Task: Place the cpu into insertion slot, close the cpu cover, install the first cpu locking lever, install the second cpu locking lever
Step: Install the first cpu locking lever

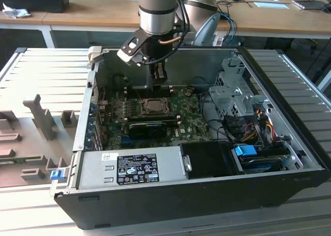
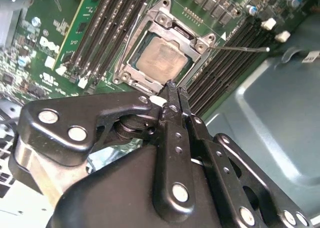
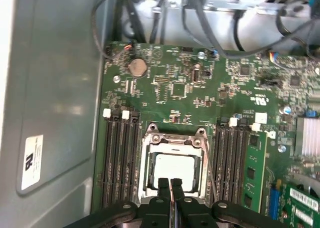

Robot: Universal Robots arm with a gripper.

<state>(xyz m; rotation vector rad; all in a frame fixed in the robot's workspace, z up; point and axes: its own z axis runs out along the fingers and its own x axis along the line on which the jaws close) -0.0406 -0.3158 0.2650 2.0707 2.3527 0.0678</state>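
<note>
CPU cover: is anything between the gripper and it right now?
Nothing visible does. The gripper, fingers shut, hangs just above one edge of the cpu cover, which lies flat around the cpu. One thin locking lever sticks out beside the cover, off to the side of that path.

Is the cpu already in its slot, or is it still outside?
In. In the first wrist view the cpu lies flat inside the socket, and the cpu cover frames its metal top.

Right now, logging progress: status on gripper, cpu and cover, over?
Black gripper shut, empty. Square silver-topped cpu seated, silver frame cpu cover down over it, gripper tips at its edge. One thin wire lever sticks out sideways.
</note>
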